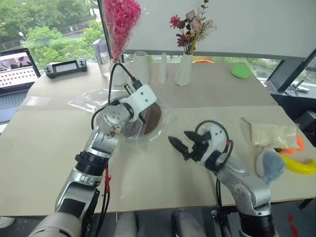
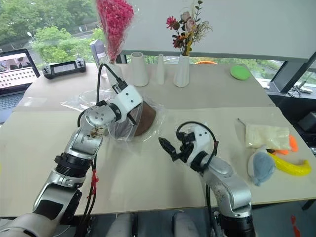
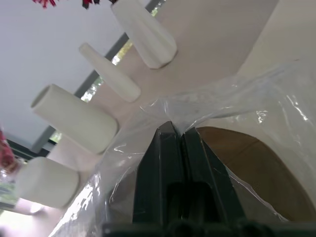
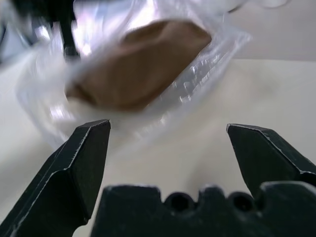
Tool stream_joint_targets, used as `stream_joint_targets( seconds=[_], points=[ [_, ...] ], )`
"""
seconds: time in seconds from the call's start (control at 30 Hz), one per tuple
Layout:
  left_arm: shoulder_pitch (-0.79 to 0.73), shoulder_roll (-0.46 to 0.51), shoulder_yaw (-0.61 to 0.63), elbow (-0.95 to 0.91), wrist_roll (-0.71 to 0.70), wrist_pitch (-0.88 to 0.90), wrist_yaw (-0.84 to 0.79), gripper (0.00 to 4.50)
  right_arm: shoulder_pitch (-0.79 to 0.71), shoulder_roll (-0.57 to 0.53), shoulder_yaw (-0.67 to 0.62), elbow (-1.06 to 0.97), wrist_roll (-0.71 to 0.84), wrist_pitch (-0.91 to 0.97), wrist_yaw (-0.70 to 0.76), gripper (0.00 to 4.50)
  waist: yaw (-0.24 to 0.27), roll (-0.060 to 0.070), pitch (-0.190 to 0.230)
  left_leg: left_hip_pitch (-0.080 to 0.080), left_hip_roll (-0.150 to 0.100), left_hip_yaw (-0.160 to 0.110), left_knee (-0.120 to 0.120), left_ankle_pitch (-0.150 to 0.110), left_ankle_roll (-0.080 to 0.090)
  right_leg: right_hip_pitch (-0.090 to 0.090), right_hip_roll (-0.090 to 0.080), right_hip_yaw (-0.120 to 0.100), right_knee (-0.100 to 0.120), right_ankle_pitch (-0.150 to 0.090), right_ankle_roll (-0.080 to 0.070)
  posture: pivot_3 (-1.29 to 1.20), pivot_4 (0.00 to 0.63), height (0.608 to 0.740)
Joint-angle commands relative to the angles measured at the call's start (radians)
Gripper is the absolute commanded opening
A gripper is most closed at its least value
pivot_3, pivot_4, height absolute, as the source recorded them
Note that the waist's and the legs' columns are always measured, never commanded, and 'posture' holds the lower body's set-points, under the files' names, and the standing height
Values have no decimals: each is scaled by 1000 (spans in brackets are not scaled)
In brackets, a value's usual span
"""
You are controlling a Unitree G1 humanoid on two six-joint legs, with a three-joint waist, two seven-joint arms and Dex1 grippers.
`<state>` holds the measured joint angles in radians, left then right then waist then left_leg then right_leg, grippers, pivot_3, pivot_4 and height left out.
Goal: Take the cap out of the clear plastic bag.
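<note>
The clear plastic bag is lifted at its near side, its crinkled tail still lying on the table. Inside it rests the dark brown cap, also visible in the right wrist view and the left wrist view. My left gripper is shut, pinching the bag's film just beside the cap. My right gripper stands open to the right of the bag, a short way off, its jaws wide and facing the bag with nothing between them.
Behind the bag stand a white cup, a slim cone, a flower vase and a pink bouquet. A laptop and controller sit far left. A small bag, toys and a green object lie on the right.
</note>
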<state>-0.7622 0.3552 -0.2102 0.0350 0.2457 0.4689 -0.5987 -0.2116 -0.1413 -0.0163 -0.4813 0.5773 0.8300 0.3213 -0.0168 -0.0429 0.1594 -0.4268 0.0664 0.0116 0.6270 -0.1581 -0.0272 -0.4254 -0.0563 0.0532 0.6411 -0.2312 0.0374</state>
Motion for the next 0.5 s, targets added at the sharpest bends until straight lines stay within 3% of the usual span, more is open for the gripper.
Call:
stream_joint_targets(
  seconds=[0.03, 0.23, 0.5],
  points=[
    [-47, -24, 20, -12, -47, 38, -10, 39, -46, 66, -7, -4, 96, 76, -44, 4500, 0, 0, 0, 0, 0, 0, 0, 0, 0, 0, 0, 0, 0, 0, 0, 0, 150, 740],
    [-73, -59, 13, -4, -105, 101, -28, 39, -123, 142, 19, 141, 95, 108, -73, 4500, 0, 0, 0, -1, 0, 0, 0, 0, 0, 0, 0, 0, 0, 0, 0, 0, 150, 740],
    [-103, -38, -3, -5, -117, 111, -43, 39, -237, 158, 67, 458, -21, -28, -10, 4500, -4, 0, 0, -1, 0, 0, 0, 0, 0, -1, 1, 0, 0, 0, 0, 0, 150, 740]
  ],
)
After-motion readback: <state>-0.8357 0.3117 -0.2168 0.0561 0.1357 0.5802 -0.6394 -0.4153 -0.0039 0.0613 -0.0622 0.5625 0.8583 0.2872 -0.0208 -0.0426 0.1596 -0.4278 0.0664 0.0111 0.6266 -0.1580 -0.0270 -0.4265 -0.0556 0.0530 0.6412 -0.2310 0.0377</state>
